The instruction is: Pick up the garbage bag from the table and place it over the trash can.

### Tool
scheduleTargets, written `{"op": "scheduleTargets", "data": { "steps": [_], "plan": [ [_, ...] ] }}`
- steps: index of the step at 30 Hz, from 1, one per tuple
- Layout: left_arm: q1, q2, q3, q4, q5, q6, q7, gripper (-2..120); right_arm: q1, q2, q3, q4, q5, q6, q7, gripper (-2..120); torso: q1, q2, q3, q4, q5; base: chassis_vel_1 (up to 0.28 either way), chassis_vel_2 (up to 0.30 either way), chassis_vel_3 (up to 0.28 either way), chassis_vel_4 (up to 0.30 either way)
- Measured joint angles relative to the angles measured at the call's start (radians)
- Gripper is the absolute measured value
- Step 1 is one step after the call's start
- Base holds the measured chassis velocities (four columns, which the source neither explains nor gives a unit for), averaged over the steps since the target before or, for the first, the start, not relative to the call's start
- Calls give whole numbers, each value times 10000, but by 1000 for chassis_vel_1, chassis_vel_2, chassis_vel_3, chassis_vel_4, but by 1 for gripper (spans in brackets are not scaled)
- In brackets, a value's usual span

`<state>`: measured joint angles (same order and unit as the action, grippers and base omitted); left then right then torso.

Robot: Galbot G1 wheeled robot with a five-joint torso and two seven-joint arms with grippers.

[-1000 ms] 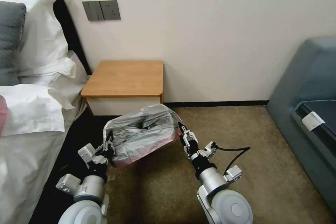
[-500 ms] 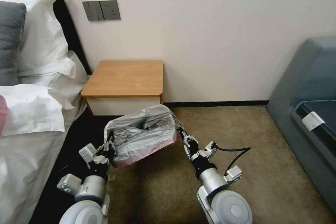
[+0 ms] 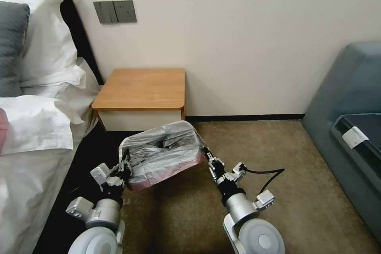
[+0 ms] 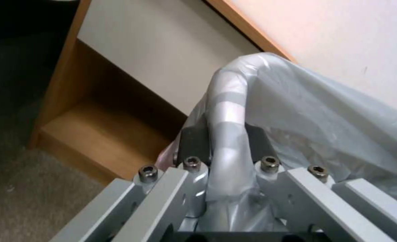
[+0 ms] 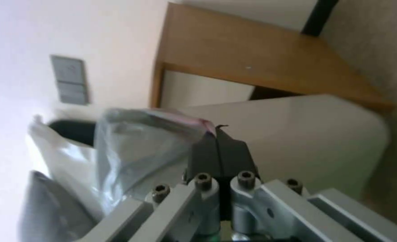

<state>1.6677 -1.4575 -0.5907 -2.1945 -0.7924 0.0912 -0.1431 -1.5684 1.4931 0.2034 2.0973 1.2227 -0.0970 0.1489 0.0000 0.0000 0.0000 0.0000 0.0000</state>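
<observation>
Garbage bag (image 3: pixel 164 154) lower over trash can (image 5: pixel 297 141)

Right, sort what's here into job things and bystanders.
Job: garbage bag, draped on the trash can; left gripper and right gripper, each pinching the bag's edge; table.

Bystanders: pillows, sofa, wall switches, carpet.

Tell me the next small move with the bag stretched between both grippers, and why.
Probably lower the right hand a little more. The left gripper and right gripper each pinch the garbage bag, spread open over the trash can, but its pink rim bunches high on the can's wall.
</observation>
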Motion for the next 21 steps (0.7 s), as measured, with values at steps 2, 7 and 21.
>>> {"op": "scheduleTargets", "data": {
  "steps": [2,7,21],
  "plan": [
    [7,10,-2,-14,-8,3,0,7,20,-42,-32,-219,-493,56,-101,0,0,0,0,0,0,0,0,0,0],
    [50,12,3,-97,-14,15,18,7,250,-86,-68,-791,-1380,327,-377,0,0,0,0,0,0,0,0,0,0],
    [190,-30,84,-334,-41,41,113,7,793,13,-200,-1835,-2784,806,-933,0,0,0,0,1,0,0,0,0,0]
  ]
}}
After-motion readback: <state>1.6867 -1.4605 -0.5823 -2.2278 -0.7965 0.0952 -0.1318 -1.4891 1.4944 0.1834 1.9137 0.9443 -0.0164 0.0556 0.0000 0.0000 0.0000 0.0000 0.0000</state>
